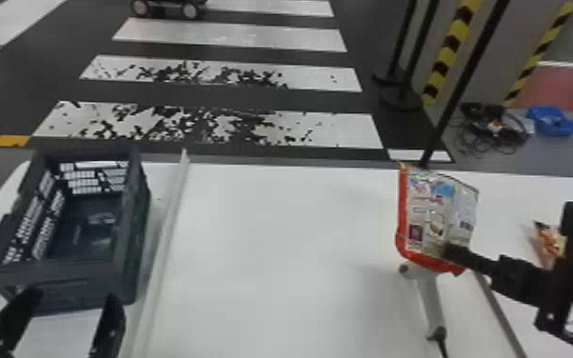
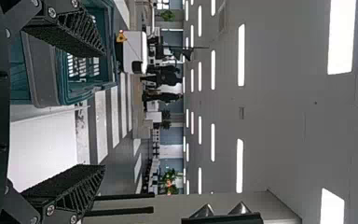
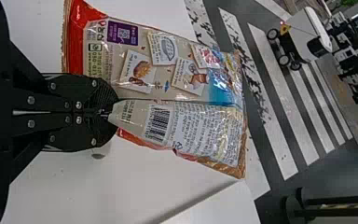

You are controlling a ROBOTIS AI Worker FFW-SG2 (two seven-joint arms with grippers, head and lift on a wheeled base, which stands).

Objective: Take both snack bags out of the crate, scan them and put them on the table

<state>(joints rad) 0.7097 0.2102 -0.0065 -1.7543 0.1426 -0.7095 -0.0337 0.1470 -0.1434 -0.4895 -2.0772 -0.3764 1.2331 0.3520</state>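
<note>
bag [image 1: 435,214], pinched in your right gripper [image 3: 111,112], sits just beyond the scanner's handle [image 1: 429,300]; your left gripper [image 1: 72,297], spread, is farther off.

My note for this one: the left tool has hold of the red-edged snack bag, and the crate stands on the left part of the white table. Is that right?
One slip: it is the right tool that has hold of the red-edged snack bag, as the right wrist view shows. The crate stands on the left part of the white table.
</note>
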